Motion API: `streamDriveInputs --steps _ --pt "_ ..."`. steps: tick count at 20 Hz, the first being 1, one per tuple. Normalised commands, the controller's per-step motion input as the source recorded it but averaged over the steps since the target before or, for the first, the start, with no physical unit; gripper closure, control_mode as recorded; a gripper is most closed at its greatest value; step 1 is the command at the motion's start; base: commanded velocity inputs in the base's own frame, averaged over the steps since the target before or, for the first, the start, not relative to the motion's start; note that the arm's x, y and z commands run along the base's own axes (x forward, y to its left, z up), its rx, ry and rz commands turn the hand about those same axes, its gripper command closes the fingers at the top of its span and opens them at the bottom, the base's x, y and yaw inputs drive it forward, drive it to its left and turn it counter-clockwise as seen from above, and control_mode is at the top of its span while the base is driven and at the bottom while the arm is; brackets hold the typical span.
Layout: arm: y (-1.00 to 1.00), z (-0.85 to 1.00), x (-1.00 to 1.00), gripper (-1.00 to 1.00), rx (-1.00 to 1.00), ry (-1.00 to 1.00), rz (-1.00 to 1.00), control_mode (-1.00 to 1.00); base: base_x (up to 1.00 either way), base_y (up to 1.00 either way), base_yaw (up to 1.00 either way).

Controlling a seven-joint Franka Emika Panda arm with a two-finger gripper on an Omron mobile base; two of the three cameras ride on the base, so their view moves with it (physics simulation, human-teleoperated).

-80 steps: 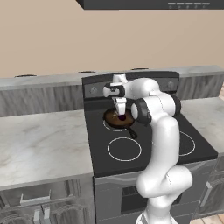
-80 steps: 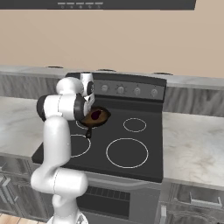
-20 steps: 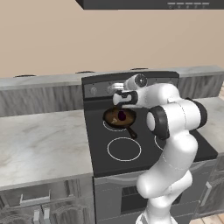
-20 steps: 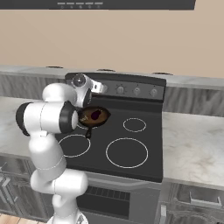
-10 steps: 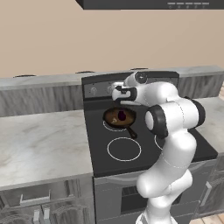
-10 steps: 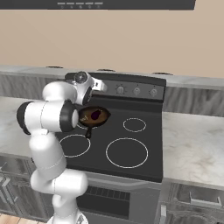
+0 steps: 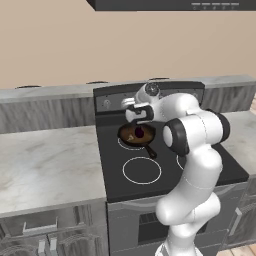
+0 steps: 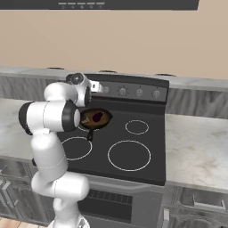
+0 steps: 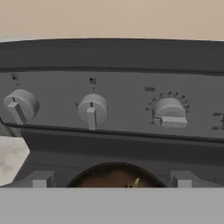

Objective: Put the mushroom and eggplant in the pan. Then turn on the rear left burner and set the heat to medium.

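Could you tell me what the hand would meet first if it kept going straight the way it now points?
Most likely the stove's control panel: the open hand faces it above the pan, roughly toward the middle knob, though depth is unclear.

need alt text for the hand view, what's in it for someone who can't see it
A close look at the stove's grey control panel with three round knobs: the left knob and middle knob have their bars pointing down, the right knob has its bar sideways. Below them is the far rim of the pan, and the open gripper shows its two fingertips on either side of it.
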Motion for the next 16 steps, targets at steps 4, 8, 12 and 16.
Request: streamDriveInputs --steps 4,8,12,16 --pt "0.12 -0.06 0.00 -1.00 -0.03 0.06 0.00 -1.00 0.00 0.00 0.00" --pt "0.07 -0.03 0.00 -1.00 -0.03 0.06 0.00 -1.00 0.00 0.00 0.00" --pt "0.04 0.00 0.00 -1.00 -0.02 0.00 0.00 -1.00 0.00 0.00 0.00" --pt "0.00 0.00 0.00 -1.00 0.00 0.00 0.00 -1.00 0.00 0.00 0.00"
